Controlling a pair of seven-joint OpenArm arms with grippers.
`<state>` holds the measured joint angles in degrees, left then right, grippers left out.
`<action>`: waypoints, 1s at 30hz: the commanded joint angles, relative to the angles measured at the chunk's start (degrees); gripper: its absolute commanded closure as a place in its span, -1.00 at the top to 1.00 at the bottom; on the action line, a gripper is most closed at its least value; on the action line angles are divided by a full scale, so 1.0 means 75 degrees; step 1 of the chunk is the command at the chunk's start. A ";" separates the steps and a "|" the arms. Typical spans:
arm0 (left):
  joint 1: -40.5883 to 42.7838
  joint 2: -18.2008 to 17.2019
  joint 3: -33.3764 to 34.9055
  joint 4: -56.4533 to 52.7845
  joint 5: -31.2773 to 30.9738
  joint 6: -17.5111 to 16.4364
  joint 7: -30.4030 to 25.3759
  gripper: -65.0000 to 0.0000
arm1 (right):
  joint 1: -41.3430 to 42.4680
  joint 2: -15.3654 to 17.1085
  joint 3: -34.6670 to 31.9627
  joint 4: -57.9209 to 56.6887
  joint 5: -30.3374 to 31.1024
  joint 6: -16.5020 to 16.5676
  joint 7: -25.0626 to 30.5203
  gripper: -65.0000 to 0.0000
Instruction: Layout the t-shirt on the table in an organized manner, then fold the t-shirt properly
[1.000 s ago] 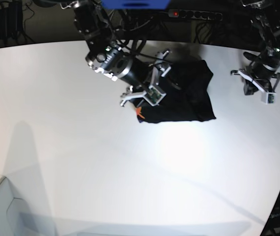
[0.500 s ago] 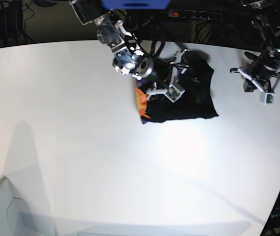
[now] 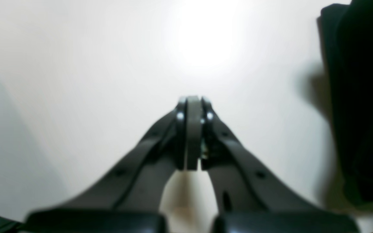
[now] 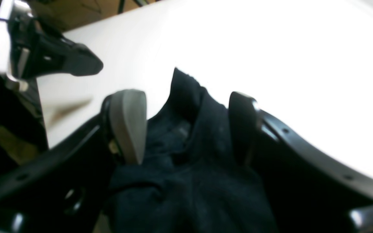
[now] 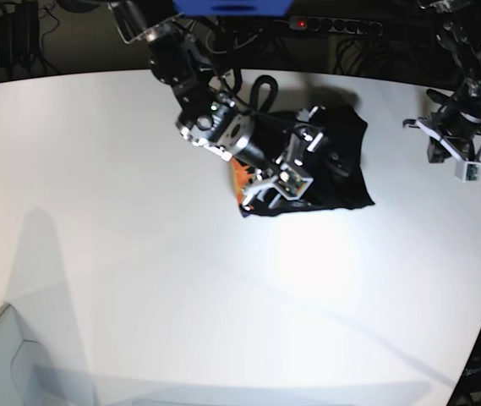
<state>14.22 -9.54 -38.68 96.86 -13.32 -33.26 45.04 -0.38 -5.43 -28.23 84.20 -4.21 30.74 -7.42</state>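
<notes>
- The black t-shirt (image 5: 341,165) lies bunched in a rough rectangle on the white tabletop (image 5: 139,254), in the upper middle of the base view, a bit right of centre.
- An orange patch of its print (image 5: 238,178) shows at the shirt's left edge, just beside the arm over it.
- The right pincer (image 5: 295,173) is over the shirt's left half; in the right wrist view its fingers (image 4: 128,124) stand wide apart with a raised fold of dark cloth (image 4: 189,145) between them. Whether the fingers press the cloth cannot be told.
- The left pincer (image 5: 456,148) hangs at the upper right of the base view, over bare tabletop and apart from the shirt.
- In the left wrist view the left pincer's fingertips (image 3: 191,110) are clenched together with nothing between them, and the shirt's dark edge (image 3: 358,97) fills the right side of that frame.
- A power strip (image 5: 333,25) with a red light lies beyond the tabletop's far edge, at the top of the base view.
</notes>
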 commanded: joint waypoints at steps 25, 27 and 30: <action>0.0115 0.0270 -0.0042 0.0196 -0.0082 -0.0014 -0.0138 -0.98 | 0.1827 -0.0476 0.0007 -0.4399 0.0075 -0.0623 0.1534 0.25; 0.0115 0.0270 -0.0042 0.0208 -0.0082 -0.0014 -0.0138 -0.98 | 0.1803 -0.0476 0.0007 -0.4188 0.0075 -0.0623 0.1581 0.25; 0.0197 0.0270 -0.0053 0.0419 -0.0363 -0.0120 -0.0138 -0.95 | 0.1452 -0.0476 0.0007 -0.3157 0.0075 -0.0623 0.1523 0.25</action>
<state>15.70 -6.81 -38.89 98.74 -15.18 -33.78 45.21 9.50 -8.27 -28.16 59.66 -4.51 25.71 2.00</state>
